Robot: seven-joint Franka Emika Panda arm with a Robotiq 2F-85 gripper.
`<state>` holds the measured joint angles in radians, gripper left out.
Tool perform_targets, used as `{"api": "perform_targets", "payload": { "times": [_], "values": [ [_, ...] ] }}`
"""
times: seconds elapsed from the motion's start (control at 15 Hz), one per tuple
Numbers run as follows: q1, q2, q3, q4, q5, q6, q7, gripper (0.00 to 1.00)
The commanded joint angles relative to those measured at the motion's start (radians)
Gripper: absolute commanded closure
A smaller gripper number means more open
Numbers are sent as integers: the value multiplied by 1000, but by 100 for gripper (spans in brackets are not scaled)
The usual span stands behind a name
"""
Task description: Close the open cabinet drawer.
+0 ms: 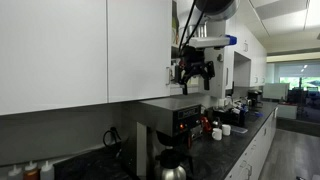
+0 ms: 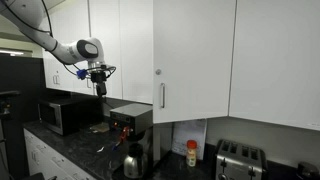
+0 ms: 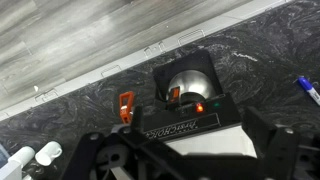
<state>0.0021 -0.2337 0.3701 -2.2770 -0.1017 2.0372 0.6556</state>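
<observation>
Contact matters most: the gripper [image 1: 194,84], jaws apart and empty, hangs over the coffee maker [image 2: 130,125] near the door [image 2: 195,55], whose panel I judge should be pushed squarely near its handle [image 2: 162,95] until flush.

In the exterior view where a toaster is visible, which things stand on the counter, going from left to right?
microwave → coffee machine → yellow bottle → toaster
</observation>
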Motion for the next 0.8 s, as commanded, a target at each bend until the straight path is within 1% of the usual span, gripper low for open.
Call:
{"api": "perform_targets", "payload": {
  "times": [0.0, 0.33, 0.4, 0.47, 0.53, 0.73],
  "values": [
    [46, 4, -43, 2, -12, -3, 9, 0],
    [46, 4, -43, 2, -12, -3, 9, 0],
    [47, 3, -50, 2, 7, -2, -5, 0],
    [45, -11, -57, -5, -1, 12, 9, 0],
    [52, -19, -73, -3, 6, 4, -13, 0],
    [47, -62, -109, -5, -18, -17, -4, 0]
  ]
}}
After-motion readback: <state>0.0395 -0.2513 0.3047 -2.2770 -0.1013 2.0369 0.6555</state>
